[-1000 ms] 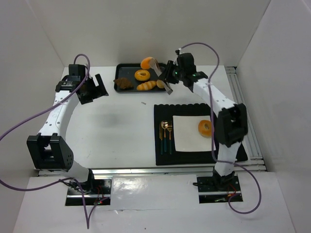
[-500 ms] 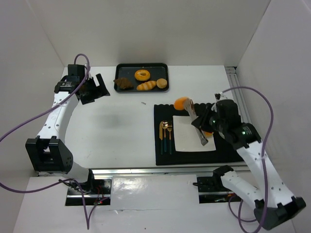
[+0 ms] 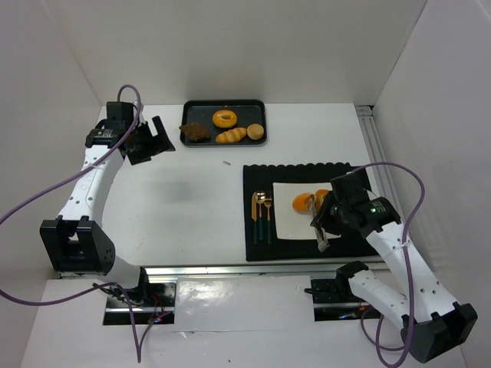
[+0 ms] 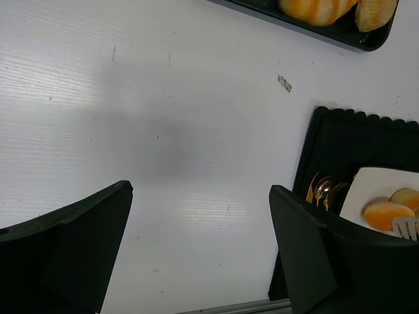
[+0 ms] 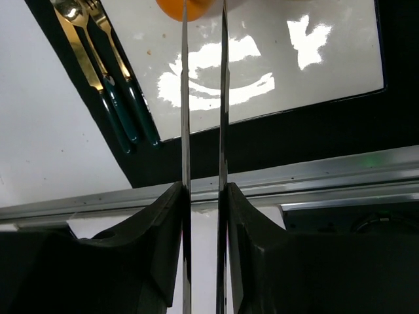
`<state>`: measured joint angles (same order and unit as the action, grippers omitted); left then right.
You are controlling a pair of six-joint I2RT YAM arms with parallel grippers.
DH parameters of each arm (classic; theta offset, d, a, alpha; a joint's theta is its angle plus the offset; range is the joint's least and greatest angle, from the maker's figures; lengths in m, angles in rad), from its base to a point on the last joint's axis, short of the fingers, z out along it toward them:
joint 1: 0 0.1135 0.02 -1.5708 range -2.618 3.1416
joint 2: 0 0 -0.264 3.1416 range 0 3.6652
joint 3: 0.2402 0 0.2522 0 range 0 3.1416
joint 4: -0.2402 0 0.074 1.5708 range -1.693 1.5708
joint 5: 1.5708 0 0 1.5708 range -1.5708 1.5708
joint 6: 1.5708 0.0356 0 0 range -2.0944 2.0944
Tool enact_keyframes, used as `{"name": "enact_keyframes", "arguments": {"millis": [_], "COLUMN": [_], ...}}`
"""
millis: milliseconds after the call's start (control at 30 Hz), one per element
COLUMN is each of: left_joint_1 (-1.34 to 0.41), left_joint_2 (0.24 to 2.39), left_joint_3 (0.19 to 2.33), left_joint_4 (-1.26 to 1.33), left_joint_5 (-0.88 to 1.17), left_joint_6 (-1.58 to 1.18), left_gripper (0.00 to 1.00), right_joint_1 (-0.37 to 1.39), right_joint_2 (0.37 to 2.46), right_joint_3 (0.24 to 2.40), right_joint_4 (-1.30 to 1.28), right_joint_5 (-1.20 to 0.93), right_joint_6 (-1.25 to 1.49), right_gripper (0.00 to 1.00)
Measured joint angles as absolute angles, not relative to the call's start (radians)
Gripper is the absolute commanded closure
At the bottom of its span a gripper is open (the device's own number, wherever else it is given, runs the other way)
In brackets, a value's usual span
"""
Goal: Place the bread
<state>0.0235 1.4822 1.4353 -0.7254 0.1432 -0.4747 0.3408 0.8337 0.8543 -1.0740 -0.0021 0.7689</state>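
My right gripper (image 3: 326, 218) is shut on metal tongs (image 3: 321, 234). The tongs' tips grip an orange bun (image 3: 302, 202) at the middle of the white plate (image 3: 285, 224). I cannot tell whether the bun touches the plate. In the right wrist view the tongs (image 5: 203, 98) run up from my gripper (image 5: 203, 190) to the bun (image 5: 190, 8) at the top edge, over the plate (image 5: 294, 65). A doughnut (image 3: 323, 196) lies on the plate, partly hidden by my arm. My left gripper (image 3: 153, 138) is open and empty at the far left, above bare table (image 4: 200, 209).
A black tray (image 3: 186, 108) at the back holds a doughnut (image 3: 224, 118), a brown pastry (image 3: 196, 132), a long roll (image 3: 232, 136) and a round bun (image 3: 255, 132). The plate sits on a black placemat (image 3: 257, 247) with a fork and spoon (image 3: 262, 215) on its left.
My right arm swung from the tray back to the placemat, carrying the orange bun in the tongs and lowering it onto the plate's middle. The left arm has not moved.
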Motion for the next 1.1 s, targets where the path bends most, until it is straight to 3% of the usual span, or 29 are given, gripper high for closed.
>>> {"name": "enact_keyframes", "arguments": {"millis": [133, 233, 833, 1100], "left_joint_1": [0.023, 0.023, 0.023, 0.023], "left_joint_2": [1.482, 1.482, 1.483, 1.485], "left_joint_3": [1.435, 1.435, 1.435, 1.435], "left_joint_4": [-0.725, -0.725, -0.725, -0.725], "left_joint_5": [0.152, 0.155, 0.159, 0.164], "left_joint_6": [-0.476, -0.476, -0.479, -0.488], "left_gripper": [0.01, 0.01, 0.01, 0.01], "right_joint_1": [0.343, 0.343, 0.343, 0.343], "right_joint_2": [0.862, 0.883, 0.976, 1.164], "right_joint_3": [0.855, 0.859, 1.141, 1.204], "right_joint_4": [-1.073, -1.076, -1.108, -0.865], "right_joint_5": [0.003, 0.015, 0.077, 0.161], "right_joint_6": [0.760, 0.749, 0.694, 0.644], "right_gripper": [0.45, 0.41, 0.39, 0.41]}}
